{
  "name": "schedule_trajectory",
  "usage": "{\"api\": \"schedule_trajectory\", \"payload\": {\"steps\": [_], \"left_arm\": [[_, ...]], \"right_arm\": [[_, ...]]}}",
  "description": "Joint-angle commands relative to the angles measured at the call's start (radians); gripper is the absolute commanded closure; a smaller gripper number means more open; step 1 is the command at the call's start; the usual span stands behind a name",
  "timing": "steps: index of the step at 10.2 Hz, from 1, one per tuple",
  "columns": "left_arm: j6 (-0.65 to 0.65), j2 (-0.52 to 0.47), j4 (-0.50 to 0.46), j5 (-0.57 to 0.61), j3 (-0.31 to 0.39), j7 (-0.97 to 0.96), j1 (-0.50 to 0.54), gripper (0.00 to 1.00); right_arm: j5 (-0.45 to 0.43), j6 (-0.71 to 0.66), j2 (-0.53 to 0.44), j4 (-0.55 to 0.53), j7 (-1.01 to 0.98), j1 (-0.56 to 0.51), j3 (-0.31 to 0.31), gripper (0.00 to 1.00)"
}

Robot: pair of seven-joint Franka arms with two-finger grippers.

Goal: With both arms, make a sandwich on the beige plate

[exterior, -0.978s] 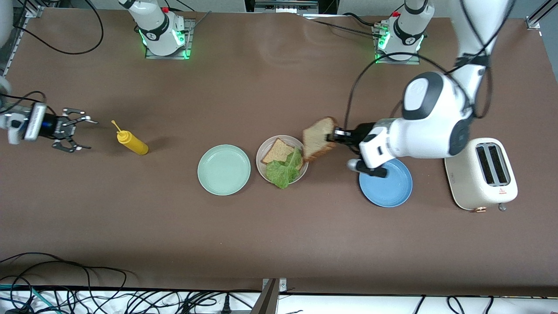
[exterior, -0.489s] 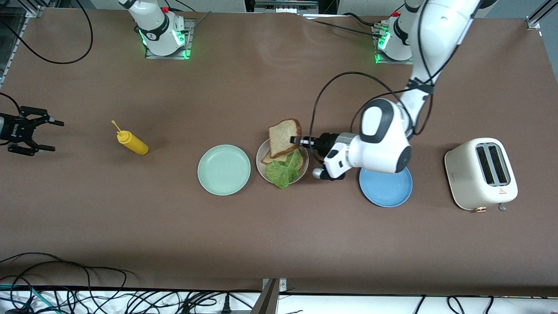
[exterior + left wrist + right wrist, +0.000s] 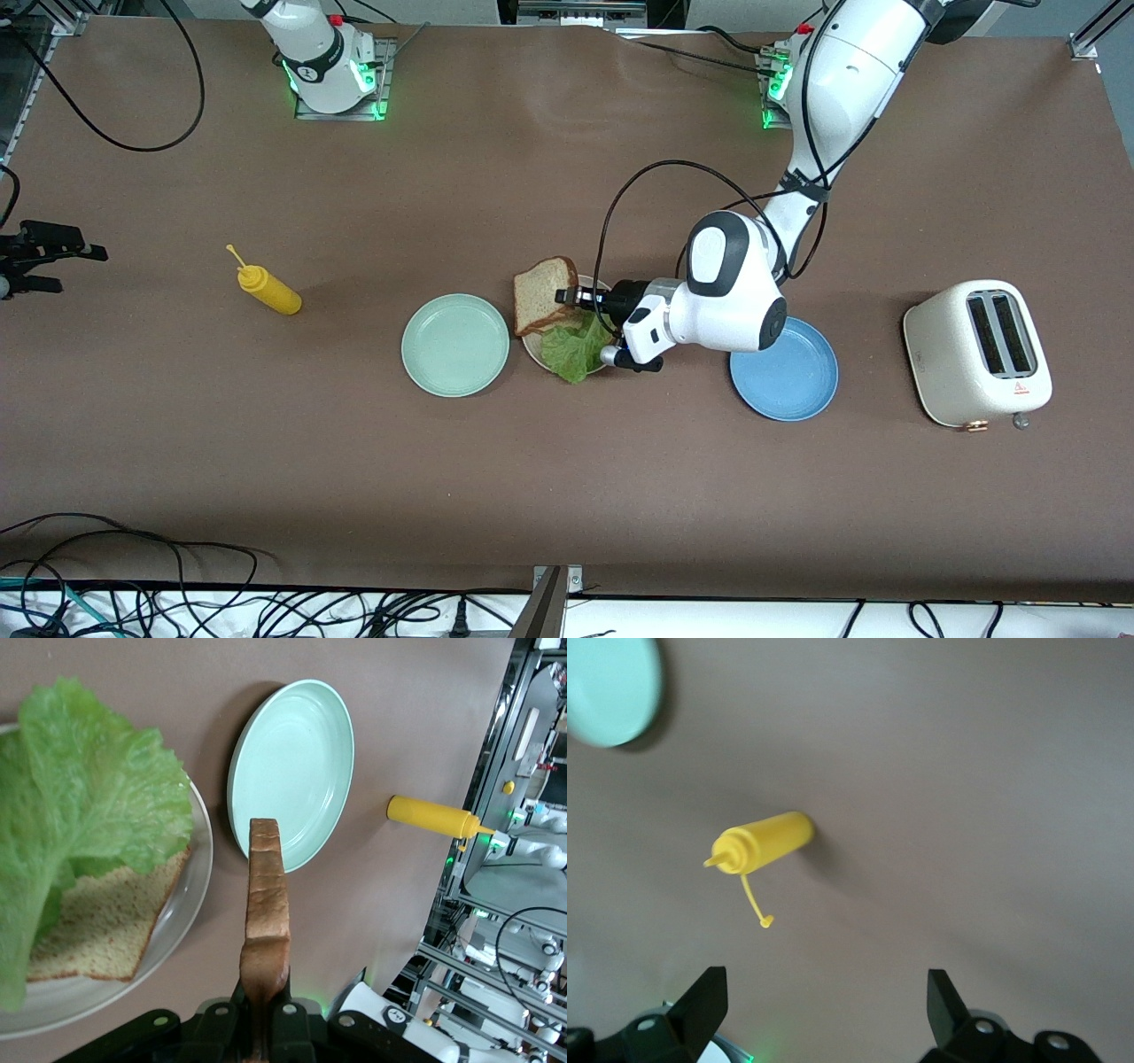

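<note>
Brown-crusted, the square slice of bread point(image 3: 542, 295) sits pinched on edge in my left gripper point(image 3: 567, 298), fingers clamped on its crust, over the round pale beige plate point(image 3: 532, 346); on that plate lies a second brown bread slice point(image 3: 97, 930) with a ruffled green lettuce leaf point(image 3: 578, 347) draped across it; the round mint green plate point(image 3: 454, 345) sits just beside, toward the right arm's end; my right gripper point(image 3: 824, 1005) waits with fingers spread wide, near the yellow squeeze bottle point(image 3: 268, 290) lying on the brown table point(image 3: 567, 478).
</note>
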Motion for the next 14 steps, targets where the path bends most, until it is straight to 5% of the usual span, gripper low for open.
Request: {"api": "schedule_trajectory", "payload": {"steps": [1,4,8,9,10,14], "left_arm": [[-0.008,0.018,0.023,-0.027,0.022,0.144,0.005,1.00],[-0.015,0.015,-0.008,-0.024,0.030,0.205,0.017,0.94],[-0.018,0.034,-0.049,-0.024,0.034,0.334,0.037,0.75],[-0.015,0.062,-0.046,-0.025,0.056,0.392,0.037,0.45],[-0.013,0.071,-0.049,-0.025,0.068,0.437,0.037,0.00],[-0.013,0.078,-0.049,-0.025,0.090,0.434,0.035,0.00]], "right_arm": [[-0.172,-0.002,-0.040,-0.005,0.415,-0.014,0.107,0.00],[-0.171,-0.011,-0.042,-0.009,0.809,-0.014,0.142,0.00],[-0.175,0.132,-0.104,-0.108,0.938,-0.012,0.186,0.00],[-0.177,0.163,-0.126,-0.151,1.012,-0.012,0.206,0.00],[-0.177,0.193,-0.128,-0.166,1.031,-0.012,0.213,0.00],[-0.166,0.207,-0.112,-0.153,1.025,-0.017,0.194,0.00]]}}
